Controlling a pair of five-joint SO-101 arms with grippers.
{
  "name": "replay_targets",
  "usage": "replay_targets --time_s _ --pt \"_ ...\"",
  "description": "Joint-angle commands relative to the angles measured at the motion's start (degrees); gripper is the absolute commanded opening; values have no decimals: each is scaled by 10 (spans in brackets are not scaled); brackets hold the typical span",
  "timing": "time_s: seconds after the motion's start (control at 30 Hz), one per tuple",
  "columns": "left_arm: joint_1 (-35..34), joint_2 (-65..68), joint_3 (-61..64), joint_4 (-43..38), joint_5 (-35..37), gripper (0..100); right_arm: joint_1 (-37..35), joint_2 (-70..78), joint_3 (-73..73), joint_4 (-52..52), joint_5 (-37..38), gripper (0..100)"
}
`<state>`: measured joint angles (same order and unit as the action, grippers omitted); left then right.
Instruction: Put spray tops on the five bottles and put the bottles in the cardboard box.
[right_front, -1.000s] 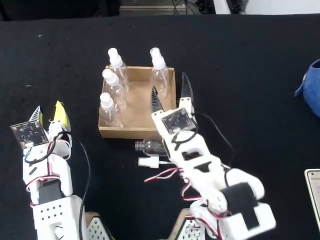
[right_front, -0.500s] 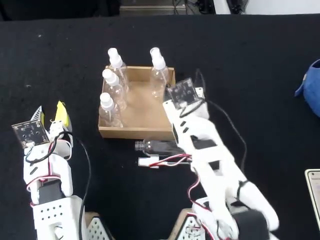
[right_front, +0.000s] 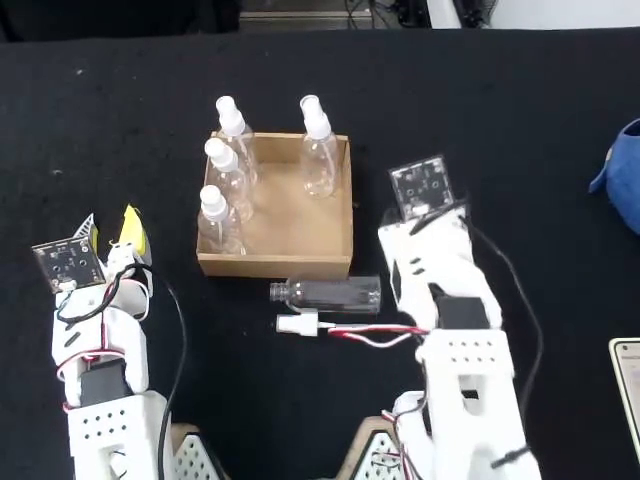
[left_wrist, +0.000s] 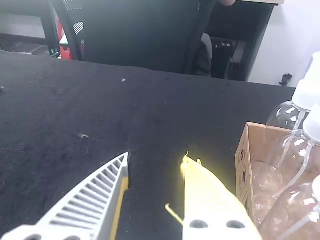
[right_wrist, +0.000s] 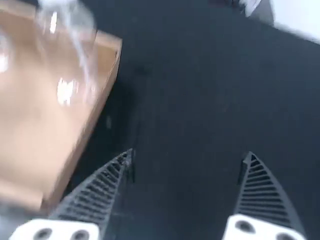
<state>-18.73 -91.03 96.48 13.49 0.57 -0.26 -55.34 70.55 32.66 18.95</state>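
Four bottles (right_front: 228, 178) with spray tops on are standing inside the cardboard box (right_front: 290, 228), three in a row along one side and one at the far opposite corner. The fifth bottle (right_front: 330, 295) is lying on its side on the black tabletop (right_front: 500, 120), just in front of the box, and it is wearing no top. A loose spray top (right_front: 298, 324) is lying just beside it. The left gripper (left_wrist: 155, 160) is hanging empty over the tabletop beside the box. The right gripper (right_wrist: 189, 155) is spread wide, grasping nothing, at the box's other side.
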Motion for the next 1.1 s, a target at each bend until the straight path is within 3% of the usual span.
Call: replay_targets --time_s 0.0,0.13,0.27,0.53,0.87,1.07 --pt "7 -6 14 2 2 30 11 -42 -45 92 52 262" --pt "7 -6 14 2 2 30 12 -3 -75 142 64 165" --pt "6 -5 14 2 2 30 11 92 -116 153 54 157" --pt "3 -4 14 2 2 30 -11 256 -186 155 -83 157" --pt "2 -6 14 2 2 30 -84 278 -116 157 -77 156" --pt "4 -6 14 2 2 30 -82 246 -84 193 -5 156"
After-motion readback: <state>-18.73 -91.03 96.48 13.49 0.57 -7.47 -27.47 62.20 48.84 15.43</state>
